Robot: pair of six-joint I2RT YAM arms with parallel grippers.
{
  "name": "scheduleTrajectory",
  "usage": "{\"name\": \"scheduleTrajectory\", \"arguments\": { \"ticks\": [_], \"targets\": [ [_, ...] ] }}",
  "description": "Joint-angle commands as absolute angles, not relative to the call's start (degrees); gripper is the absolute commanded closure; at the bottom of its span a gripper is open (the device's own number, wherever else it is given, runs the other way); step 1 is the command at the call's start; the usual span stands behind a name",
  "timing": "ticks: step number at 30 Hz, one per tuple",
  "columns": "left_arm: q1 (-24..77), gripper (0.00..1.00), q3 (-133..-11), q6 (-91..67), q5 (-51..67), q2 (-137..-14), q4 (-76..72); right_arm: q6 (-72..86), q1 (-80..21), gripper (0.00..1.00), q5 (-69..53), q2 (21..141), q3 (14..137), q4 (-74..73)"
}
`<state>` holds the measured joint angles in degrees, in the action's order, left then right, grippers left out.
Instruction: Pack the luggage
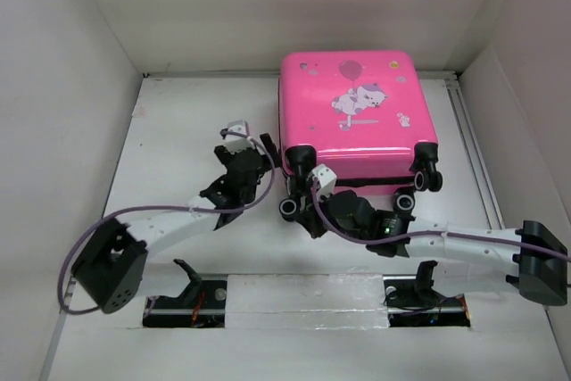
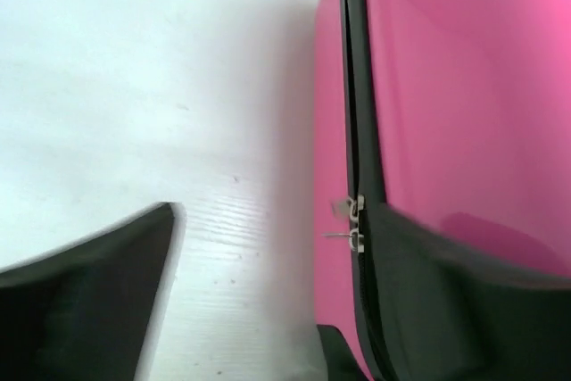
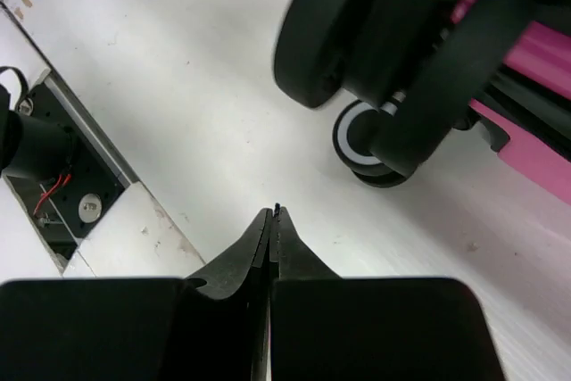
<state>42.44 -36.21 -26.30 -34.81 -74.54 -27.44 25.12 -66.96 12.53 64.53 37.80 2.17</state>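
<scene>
The luggage (image 1: 352,113) is a hot-pink hard-shell suitcase lying closed and flat at the back of the table, sticker side up and black wheels (image 1: 291,207) toward me. My left gripper (image 1: 262,151) is at its left side and stands open. In the left wrist view the left gripper (image 2: 277,220) straddles bare table and the pink side wall (image 2: 332,113). Two metal zipper pulls (image 2: 356,221) sit on the black zipper line by its right finger (image 2: 446,283). My right gripper (image 3: 272,213) is shut with nothing held, well above the table just short of the wheels (image 3: 375,33).
White walls (image 1: 62,86) enclose the table (image 1: 187,122) on three sides. A slot (image 1: 303,310) holding the arm bases runs along the near edge, and it also shows in the right wrist view as a dark slot (image 3: 53,176). A purple cable (image 1: 152,213) loops along the left arm.
</scene>
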Motion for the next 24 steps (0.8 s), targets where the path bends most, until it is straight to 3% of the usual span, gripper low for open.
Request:
{"name": "scheduleTrajectory", "arguments": {
  "ticks": [1, 8, 9, 11, 12, 14, 15, 17, 18, 19, 24],
  "targets": [
    [42.54, 0.0, -35.35, -34.26, -40.78, -62.95, -22.96, 23.47, -67.76, 1.0, 10.99, 66.0, 42.18, 7.03],
    [42.54, 0.0, -34.1, -44.8, -43.95, -43.96, -7.59, 22.32, -69.43, 1.0, 10.46, 67.06, 44.82, 7.56],
    [42.54, 0.0, -33.49, -45.43, -43.16, -42.47, -6.08, 21.45, -69.96, 0.96, 9.68, 67.06, 45.43, 7.56],
    [42.54, 0.0, -32.7, -46.14, -40.19, -38.7, -3.35, 19.52, -70.92, 0.79, 9.14, 67.06, 47.45, 3.44],
    [42.54, 0.0, -32.7, -46.14, -38.77, -37.63, -0.9, 18.9, -70.93, 0.57, 9.14, 66.54, 49.46, 2.21],
    [42.54, 0.0, -32.7, -47.45, -34.66, -34.3, 2.79, 16.88, -72.41, 0.37, 9.84, 64.35, 52.19, -1.48],
    [42.54, 0.0, -32.09, -47.46, -33.5, -32.97, 2.81, 16.88, -72.42, 0.37, 10.54, 64.34, 52.9, -2.54],
    [42.54, 0.0, -30.68, -47.99, -31.04, -29.9, 3.69, 16.35, -72.42, 0.2, 11.16, 61.1, 53.44, -5.08],
    [42.54, 0.0, -28.67, -47.38, -28.07, -26.32, 3.69, 16.35, -72.42, 0.16, 12.29, 59.87, 54.13, -5.79],
    [42.54, 0.0, -27.43, -47.37, -26.91, -24.45, 1.78, 16.35, -72.42, 0.03, 12.3, 58.55, 54.14, -6.32],
    [42.54, 0.0, -24.43, -45.18, -23.12, -15.66, 1.49, 18.18, -72.42, 0.01, 18.79, 50.37, 52.65, -11.41]
  ]
}}
